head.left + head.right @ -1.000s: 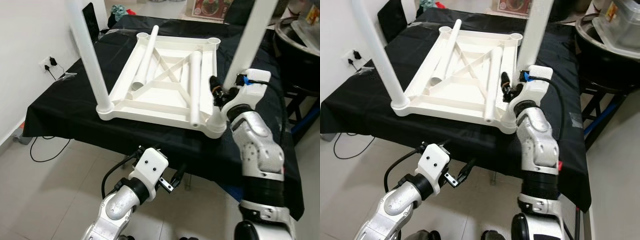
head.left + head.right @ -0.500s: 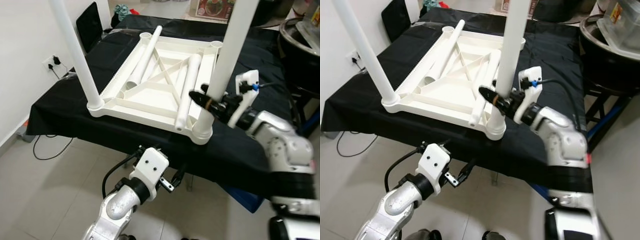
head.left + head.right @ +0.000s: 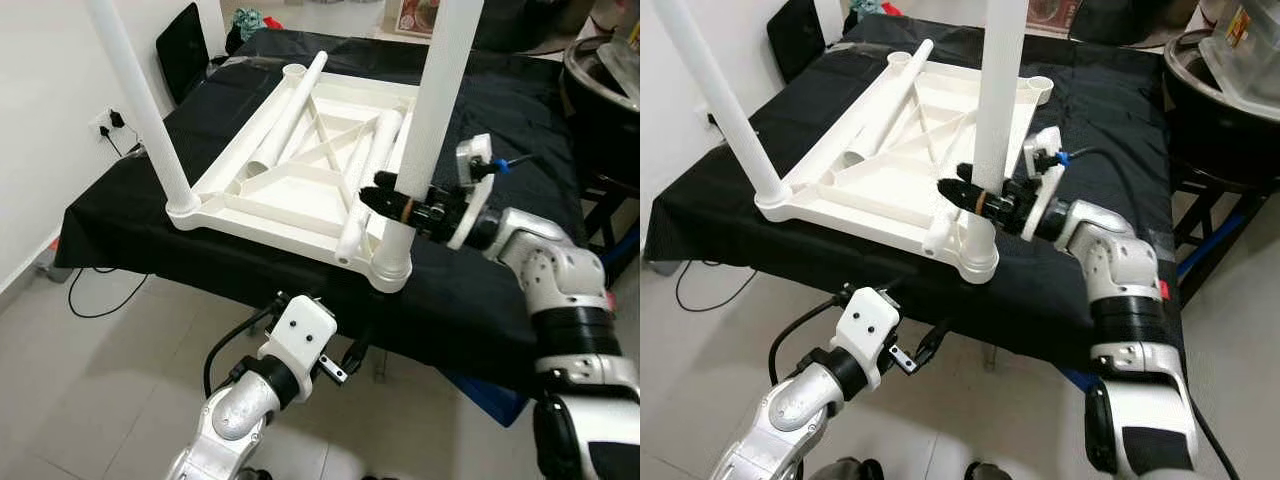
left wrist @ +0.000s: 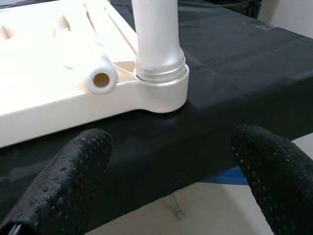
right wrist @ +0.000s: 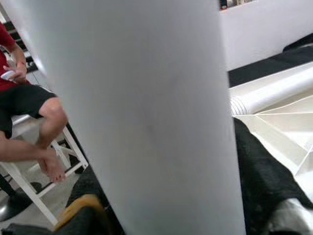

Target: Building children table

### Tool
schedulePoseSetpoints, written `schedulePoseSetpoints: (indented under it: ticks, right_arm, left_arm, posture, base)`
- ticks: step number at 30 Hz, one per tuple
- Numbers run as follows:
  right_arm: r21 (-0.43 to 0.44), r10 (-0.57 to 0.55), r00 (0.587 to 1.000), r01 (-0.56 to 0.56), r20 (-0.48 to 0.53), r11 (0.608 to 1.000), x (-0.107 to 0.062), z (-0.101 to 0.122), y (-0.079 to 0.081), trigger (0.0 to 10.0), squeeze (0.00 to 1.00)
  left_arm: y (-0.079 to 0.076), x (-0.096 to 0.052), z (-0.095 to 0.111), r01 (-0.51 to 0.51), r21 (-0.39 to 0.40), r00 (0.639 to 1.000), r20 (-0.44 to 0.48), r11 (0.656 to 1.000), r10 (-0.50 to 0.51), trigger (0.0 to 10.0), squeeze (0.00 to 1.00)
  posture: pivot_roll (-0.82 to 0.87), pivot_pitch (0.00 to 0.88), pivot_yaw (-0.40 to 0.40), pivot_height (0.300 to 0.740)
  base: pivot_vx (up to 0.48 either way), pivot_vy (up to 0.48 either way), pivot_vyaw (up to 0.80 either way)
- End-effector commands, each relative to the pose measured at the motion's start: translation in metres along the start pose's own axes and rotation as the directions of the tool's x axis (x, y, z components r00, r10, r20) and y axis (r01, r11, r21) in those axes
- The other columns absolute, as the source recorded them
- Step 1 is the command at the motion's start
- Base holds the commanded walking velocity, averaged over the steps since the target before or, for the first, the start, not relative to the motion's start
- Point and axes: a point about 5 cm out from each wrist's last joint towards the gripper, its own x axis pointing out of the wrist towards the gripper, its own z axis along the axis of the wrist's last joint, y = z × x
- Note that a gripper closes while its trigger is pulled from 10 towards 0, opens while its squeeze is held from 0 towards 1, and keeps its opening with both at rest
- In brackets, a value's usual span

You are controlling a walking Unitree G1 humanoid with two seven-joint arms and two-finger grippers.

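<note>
Right gripper (image 3: 392,203) fingers clenched around the near-right upright leg (image 3: 437,95), low on the tube just above its corner socket (image 3: 387,268). Right wrist view: white tube wall (image 5: 142,112) close to the lens, black finger (image 5: 259,176) pressed beside it; a seated person's legs (image 5: 29,127) on a white chair in the background.

Left gripper (image 3: 345,362) hangs below the counter edge, fingers (image 4: 63,181) released and spread, nothing between them. Left wrist view looks slightly down at the same corner socket (image 4: 161,88) and the open end of a loose leg (image 4: 100,78).

Tabletop (image 3: 300,170) lies upside down on the counter's black cloth (image 3: 130,200), near edge close to the counter's front edge. Second upright leg (image 3: 135,100) stands in the near-left corner. Two loose legs lie on the underside: one along the left rail (image 3: 290,105), one right of centre (image 3: 365,180), near end sticking slightly past the front rail.

Wall socket with plug (image 3: 108,122) on the left wall, cable on the floor tiles (image 3: 90,300).
</note>
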Motion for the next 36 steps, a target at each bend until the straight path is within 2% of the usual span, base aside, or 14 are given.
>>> schedulePoseSetpoints:
  ticks: [1,7,10,14,18,19,21,27,29,30,31,34,35,36]
  right_arm:
    - [0.029,0.012,1.0,-0.012,0.015,1.0,0.004,-0.001,0.001,0.0,0.0]
    - [-0.028,-0.097,0.995,0.096,-0.028,0.995,-0.005,-0.011,-0.007,0.0,0.0]
    - [-0.086,-0.348,0.937,0.345,-0.031,0.935,-0.016,-0.018,-0.022,0.0,0.0]
    - [-0.107,-0.403,0.915,0.398,-0.03,0.911,-0.019,-0.019,-0.025,0.0,0.0]
    - [-0.178,-0.818,0.575,0.804,-0.014,0.568,-0.044,-0.028,-0.039,0.0,0.0]
    - [-0.178,-0.818,0.575,0.804,-0.014,0.568,-0.044,-0.028,-0.039,0.0,0.0]
    - [-0.163,-0.927,0.375,0.915,0.001,0.369,-0.055,-0.031,-0.037,0.0,0.0]
    - [-0.098,-0.987,0.157,0.983,0.022,0.154,-0.057,-0.034,-0.022,0.0,0.0]
    - [-0.089,-0.988,0.155,0.984,0.025,0.153,-0.051,-0.034,-0.016,0.0,0.0]
    - [-0.076,-0.986,0.164,0.984,0.018,0.162,-0.045,-0.034,-0.011,2.6,0.0]
    - [-0.04,-0.981,0.191,0.981,0.02,0.19,-0.037,-0.033,-0.007,10.0,0.0]
    - [-0.022,-0.956,0.291,0.957,0.025,0.291,-0.019,-0.031,0.0,10.0,0.0]
    - [-0.016,-0.924,0.379,0.926,0.048,0.378,-0.009,-0.027,0.004,10.0,0.0]
    - [-0.01,-0.892,0.445,0.895,0.083,0.446,-0.003,-0.023,0.006,10.0,1.0]
  left_arm:
    - [-0.001,-0.002,-0.005,0.003,-0.001,1.0,-0.026,1.0,-0.003,10.0,0.0]
    - [-0.002,-0.003,-0.005,0.004,-0.001,1.0,-0.026,1.0,-0.004,10.0,0.0]
    - [-0.002,-0.002,-0.006,0.008,-0.001,1.0,-0.026,1.0,-0.008,10.0,0.0]
    - [-0.002,-0.002,-0.006,0.009,0.0,1.0,-0.026,1.0,-0.009,10.0,0.0]
    - [-0.002,0.0,-0.005,0.014,0.002,1.0,-0.023,1.0,-0.014,10.0,0.0]
    - [-0.002,0.0,-0.005,0.014,0.002,1.0,-0.023,1.0,-0.014,10.0,0.0]
    - [-0.002,0.001,-0.004,0.017,0.003,1.0,-0.021,1.0,-0.017,10.0,0.0]
    - [-0.002,0.002,-0.004,0.018,0.003,1.0,-0.021,1.0,-0.018,10.0,0.0]
    - [-0.002,0.002,-0.004,0.017,0.003,1.0,-0.021,1.0,-0.017,10.0,0.0]
    - [-0.002,0.002,-0.004,0.016,0.003,1.0,-0.021,1.0,-0.016,10.0,0.0]
    - [-0.002,0.002,-0.004,0.014,0.003,1.0,-0.021,1.0,-0.014,10.0,0.0]
    - [-0.002,0.001,-0.005,0.013,0.001,1.0,-0.023,1.0,-0.013,10.0,0.0]
    - [-0.002,0.001,-0.005,0.012,0.001,1.0,-0.024,1.0,-0.012,10.0,0.0]
    - [-0.002,0.001,-0.005,0.013,0.0,1.0,-0.024,1.0,-0.013,10.0,0.0]
  posture:
    - [0.15,0.142,-0.036,0.74]
    - [0.14,0.131,-0.034,0.74]
    - [0.13,0.131,-0.031,0.74]
    - [0.13,0.131,-0.031,0.74]
    - [0.13,0.139,-0.025,0.74]
    - [0.13,0.139,-0.025,0.74]
    - [0.13,0.14,-0.026,0.74]
    - [0.12,0.145,-0.027,0.74]
    - [0.13,0.146,-0.028,0.74]
    - [0.13,0.148,-0.028,0.74]
    - [0.13,0.148,-0.028,0.74]
    - [0.12,0.15,-0.026,0.74]
    - [0.12,0.152,-0.028,0.74]
    - [0.12,0.153,-0.031,0.74]
  base:
    - [0.0,0.0,0.0]
    - [0.0,0.0,0.0]
    - [0.0,0.0,0.0]
    - [0.0,0.0,0.0]
    - [0.0,0.0,0.0]
    - [0.0,0.0,0.0]
    - [0.0,0.0,0.0]
    - [0.0,0.0,0.0]
    - [0.0,0.0,0.0]
    - [0.0,0.0,0.0]
    - [0.0,0.0,0.0]
    - [0.0,0.0,0.0]
    - [0.0,0.0,0.0]
    - [0.0,0.0,0.0]
